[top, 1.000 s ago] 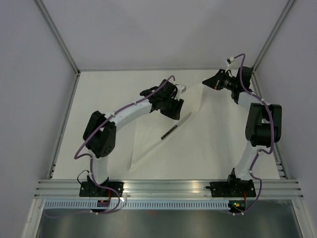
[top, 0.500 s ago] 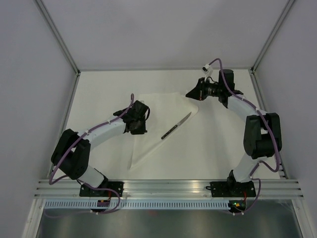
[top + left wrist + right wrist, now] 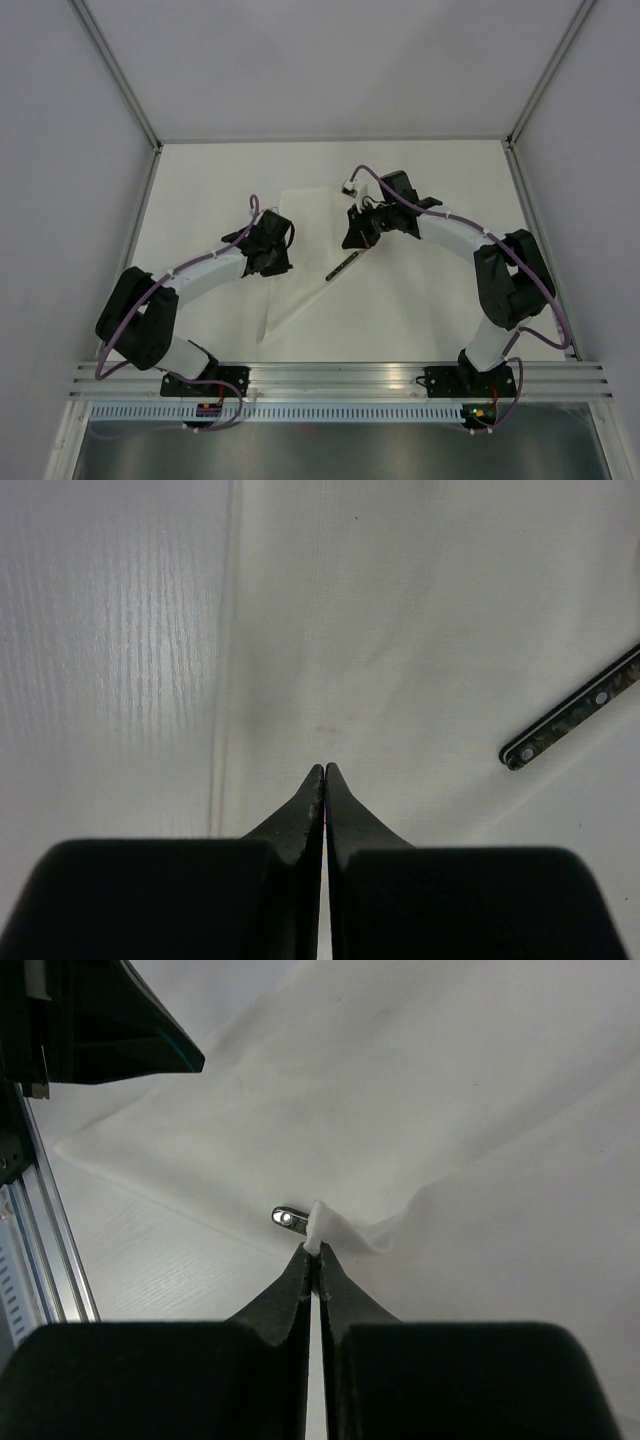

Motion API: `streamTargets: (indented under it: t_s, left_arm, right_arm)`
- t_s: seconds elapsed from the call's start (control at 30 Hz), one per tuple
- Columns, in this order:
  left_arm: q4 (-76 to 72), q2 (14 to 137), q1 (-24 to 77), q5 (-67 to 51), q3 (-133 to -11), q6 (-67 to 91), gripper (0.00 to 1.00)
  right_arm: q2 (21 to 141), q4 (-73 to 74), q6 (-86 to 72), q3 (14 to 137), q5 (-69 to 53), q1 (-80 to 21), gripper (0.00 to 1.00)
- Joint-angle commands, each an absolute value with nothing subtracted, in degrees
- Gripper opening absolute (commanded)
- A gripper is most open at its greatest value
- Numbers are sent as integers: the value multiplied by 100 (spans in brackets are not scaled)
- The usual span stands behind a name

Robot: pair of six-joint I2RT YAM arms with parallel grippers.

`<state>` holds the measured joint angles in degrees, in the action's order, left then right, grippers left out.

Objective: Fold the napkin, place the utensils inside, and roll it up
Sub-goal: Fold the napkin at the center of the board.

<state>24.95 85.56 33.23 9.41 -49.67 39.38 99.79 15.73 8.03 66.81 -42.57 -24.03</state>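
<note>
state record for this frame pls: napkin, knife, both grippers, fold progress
napkin: white, spread on the table, one corner raised
knife: lying on the napkin, dark handle showing
left gripper: shut, tips over the napkin's left part, no cloth seen between them
right gripper: shut on the raised napkin corner, just above the knife
fold: in progress
roll: not begun

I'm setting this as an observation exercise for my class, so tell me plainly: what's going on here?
Two robot arms are working on a white napkin. The right tool is shut on a pinched bit of the napkin's edge, held up close above the knife. The left tool is shut too, its tips over the napkin's left part with nothing visibly gripped. Nothing is rolled yet.
</note>
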Motion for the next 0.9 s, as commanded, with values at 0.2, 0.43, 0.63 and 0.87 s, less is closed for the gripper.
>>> streamTargets:
  t_s: [0.2,0.43,0.63,0.87]
  left_arm:
    - [2021,8147,3164,862,-4799,4263,2]
    - [1899,8200,3138,738,-4825,4201,2]
    - [1828,8262,3129,650,-4843,4157,2]
    - [1828,8200,3120,615,-4878,4105,2]
  right_arm:
    - [9984,1327,1002,6504,-3613,-3278,5]
    - [10335,1468,1222,6574,-3349,-3524,6]
    - [10459,1547,1424,6557,-3226,-3603,24]
    - [10318,1608,1450,6521,-3278,-3674,50]
